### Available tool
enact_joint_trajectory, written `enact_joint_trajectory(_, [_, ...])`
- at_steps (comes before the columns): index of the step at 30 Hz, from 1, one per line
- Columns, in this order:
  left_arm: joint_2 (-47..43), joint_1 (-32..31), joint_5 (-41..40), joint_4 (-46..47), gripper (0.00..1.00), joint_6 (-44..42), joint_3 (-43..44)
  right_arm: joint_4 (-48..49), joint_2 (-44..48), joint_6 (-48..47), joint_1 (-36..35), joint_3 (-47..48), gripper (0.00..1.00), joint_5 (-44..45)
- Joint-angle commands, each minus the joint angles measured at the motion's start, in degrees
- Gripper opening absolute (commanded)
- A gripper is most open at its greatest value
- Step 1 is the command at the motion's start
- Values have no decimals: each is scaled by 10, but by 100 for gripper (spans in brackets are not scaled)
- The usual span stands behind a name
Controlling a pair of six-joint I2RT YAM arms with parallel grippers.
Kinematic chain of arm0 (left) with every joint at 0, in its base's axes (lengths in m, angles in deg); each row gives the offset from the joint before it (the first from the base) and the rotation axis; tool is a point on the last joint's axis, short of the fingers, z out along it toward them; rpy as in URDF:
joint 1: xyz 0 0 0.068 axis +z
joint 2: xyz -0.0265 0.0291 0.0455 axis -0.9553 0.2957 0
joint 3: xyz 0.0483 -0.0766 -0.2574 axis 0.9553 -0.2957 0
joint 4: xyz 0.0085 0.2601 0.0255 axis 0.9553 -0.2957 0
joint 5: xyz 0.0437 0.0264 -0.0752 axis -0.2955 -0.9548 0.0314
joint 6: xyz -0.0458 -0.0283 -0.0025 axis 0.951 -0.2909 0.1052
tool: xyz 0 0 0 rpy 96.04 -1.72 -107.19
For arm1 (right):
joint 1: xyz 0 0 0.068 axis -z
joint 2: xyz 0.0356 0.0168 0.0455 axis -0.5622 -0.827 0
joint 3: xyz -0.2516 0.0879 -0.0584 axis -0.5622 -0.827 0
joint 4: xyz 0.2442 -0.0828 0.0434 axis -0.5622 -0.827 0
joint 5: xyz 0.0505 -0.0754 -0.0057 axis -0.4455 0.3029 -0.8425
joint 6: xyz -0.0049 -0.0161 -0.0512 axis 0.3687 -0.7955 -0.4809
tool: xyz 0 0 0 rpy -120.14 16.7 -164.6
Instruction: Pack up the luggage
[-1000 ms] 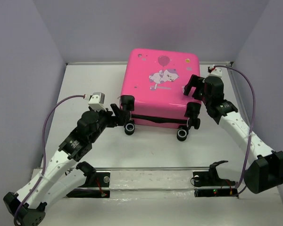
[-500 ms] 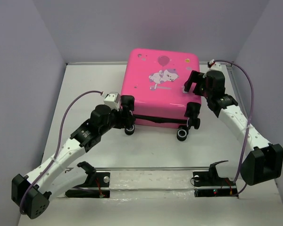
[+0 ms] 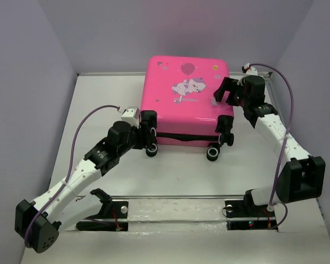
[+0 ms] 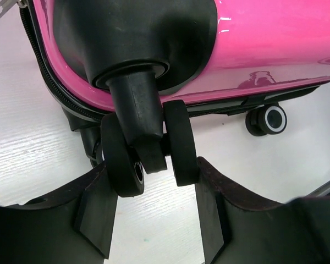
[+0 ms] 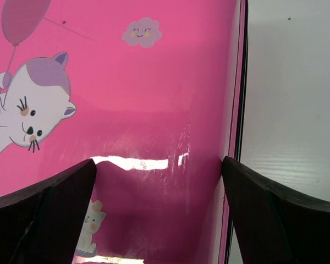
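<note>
On far-centre white bench [image 3: 99, 110], closed hot-pink hard-shell suitcase [image 3: 184, 104] lies flat, wheels toward arms. L fingers [image 4: 96, 214] straddle its black near-left twin wheel [image 4: 148, 143]; can't tell if pinching. R fingers [image 5: 49, 209] spread wide over shell's right edge.

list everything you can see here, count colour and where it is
luggage: one, hot pink with cat-and-balloon print, lying flat at the back middle of the table
casters: four showing, black, on the luggage's near end
table: one, white, under everything
walls: three, pale lilac, left, back and right
rail: one, shiny, along the near edge
cables: two, purple, one off each wrist
left arm: one, white and black, jaws either side of a left caster, grip unclear
right arm: one, white and black, jaws open over the luggage's right edge
</note>
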Motion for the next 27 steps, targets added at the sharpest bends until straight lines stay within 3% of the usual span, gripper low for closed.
enact_joint_trajectory(1, [-11,-4,40,62,6,6,6,-1,-64,-5,-16,15,99,-181])
enact_joint_trajectory(7, [-32,-46,71,111,6,39,-27,17,-129,-5,-24,84,95,-336])
enact_joint_trajectory(14, [-38,-133,62,173,6,84,-41,11,-229,34,-46,205,96,-452])
enact_joint_trajectory(19, [-51,-154,40,230,6,125,-56,-25,-240,26,-68,290,100,-402])
enact_joint_trajectory(27, [-59,-155,-14,287,6,161,-65,-22,-56,-24,-68,285,100,-312])
